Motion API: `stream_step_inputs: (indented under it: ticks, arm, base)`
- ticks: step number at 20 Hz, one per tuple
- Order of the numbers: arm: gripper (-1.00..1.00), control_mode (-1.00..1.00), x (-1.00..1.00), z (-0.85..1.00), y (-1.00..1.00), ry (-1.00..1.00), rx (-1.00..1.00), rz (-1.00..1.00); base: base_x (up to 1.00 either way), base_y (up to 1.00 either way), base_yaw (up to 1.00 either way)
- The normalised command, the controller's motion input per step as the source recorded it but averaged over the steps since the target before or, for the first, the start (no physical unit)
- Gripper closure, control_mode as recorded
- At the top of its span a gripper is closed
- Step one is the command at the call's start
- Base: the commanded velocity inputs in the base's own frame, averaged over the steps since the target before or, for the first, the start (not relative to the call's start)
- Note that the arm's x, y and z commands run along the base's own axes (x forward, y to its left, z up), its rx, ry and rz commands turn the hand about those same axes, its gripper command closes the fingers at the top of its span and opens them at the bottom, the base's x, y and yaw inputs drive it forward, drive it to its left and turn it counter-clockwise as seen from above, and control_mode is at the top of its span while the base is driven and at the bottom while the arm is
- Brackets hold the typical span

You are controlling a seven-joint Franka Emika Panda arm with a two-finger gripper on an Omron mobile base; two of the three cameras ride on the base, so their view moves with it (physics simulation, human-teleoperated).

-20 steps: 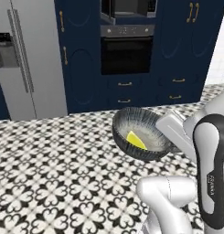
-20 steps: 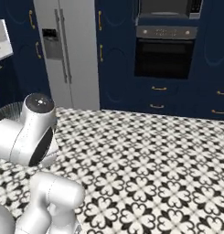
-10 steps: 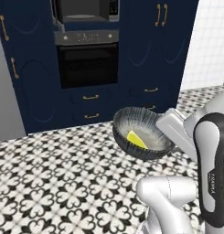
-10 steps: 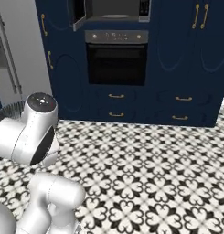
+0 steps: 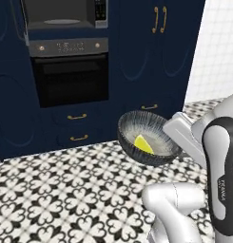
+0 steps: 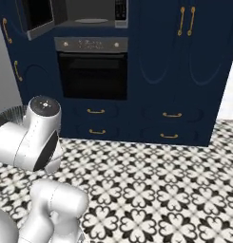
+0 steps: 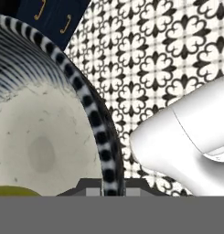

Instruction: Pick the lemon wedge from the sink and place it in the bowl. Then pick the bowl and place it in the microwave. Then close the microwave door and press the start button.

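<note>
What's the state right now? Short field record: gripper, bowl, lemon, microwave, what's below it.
gripper: shut on the bowl's rim
bowl: carried in the air above the patterned floor, tilted
lemon wedge: inside the bowl, low on its pale inner wall
microwave: straight ahead in the navy cabinets, cavity open to view
microwave door: swung open to the left
oven: directly below the microwave, door shut
step not yet done: bowl into microwave
</note>
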Motion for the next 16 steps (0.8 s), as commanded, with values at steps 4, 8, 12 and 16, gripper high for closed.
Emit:
stream_step_inputs:
  ticks: [4, 8, 12, 16]
  arm:
    - [1.00, 1.00, 0.00, 0.00, 0.00, 0.00, 0.00, 0.00]
    - [1.00, 1.00, 0.00, 0.00, 0.00, 0.00, 0.00, 0.00]
    - [1.00, 1.00, 0.00, 0.00, 0.00, 0.00, 0.00, 0.00]
    - [1.00, 1.00, 0.00, 0.00, 0.00, 0.00, 0.00, 0.00]
  base:
    - [1.00, -0.35, 0.13]
    - [1.00, -0.10, 0.16]
    - [1.00, 0.00, 0.12]
    - [0.99, 0.14, 0.10]
